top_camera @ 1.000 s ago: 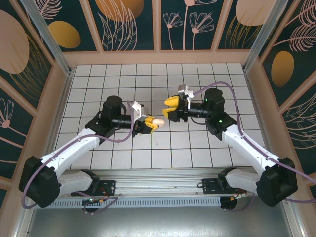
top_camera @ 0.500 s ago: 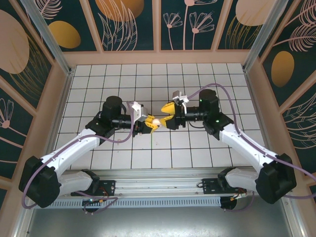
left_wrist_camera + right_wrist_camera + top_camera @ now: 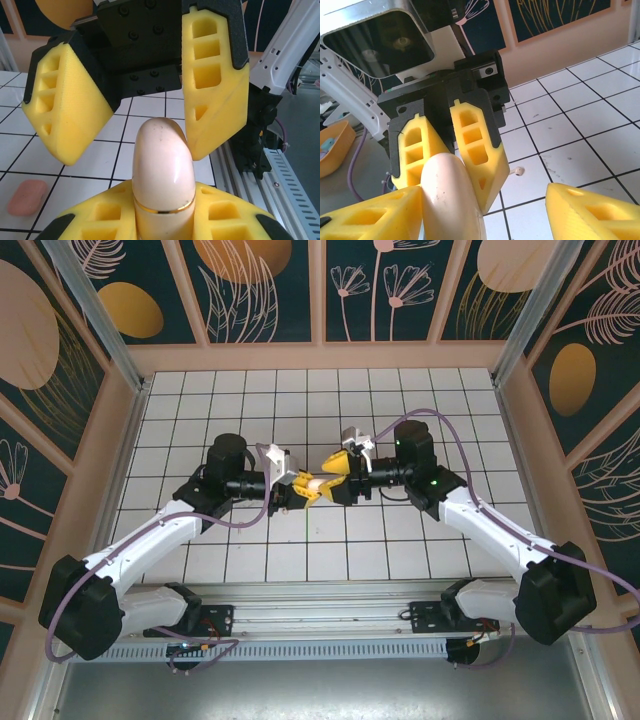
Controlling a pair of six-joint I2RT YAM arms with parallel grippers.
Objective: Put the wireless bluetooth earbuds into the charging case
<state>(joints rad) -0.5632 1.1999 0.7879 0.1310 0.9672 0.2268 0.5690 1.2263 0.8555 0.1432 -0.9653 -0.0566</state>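
Note:
The charging case (image 3: 162,165) is a glossy cream capsule with a thin gold band, its lid closed. My left gripper (image 3: 162,217) is shut on its lower half and holds it above the tiles; in the top view the case (image 3: 316,483) pokes out of the left gripper (image 3: 303,488) towards the right. My right gripper (image 3: 334,476) is open, its yellow fingers (image 3: 215,90) standing on either side of the case's tip. In the right wrist view one of its own fingers (image 3: 370,215) lies against the case (image 3: 447,195). One cream earbud (image 3: 519,171) lies on the tiles behind.
A small coral-pink rounded piece (image 3: 27,196) lies on a white tile (image 3: 95,160) below the grippers; I cannot tell what it is. The aluminium rail (image 3: 280,175) runs along the table's near edge. An orange bin (image 3: 332,145) sits beyond the table.
My right gripper has moved left to the case and its open fingers now straddle the tip. The left gripper has held still with the case.

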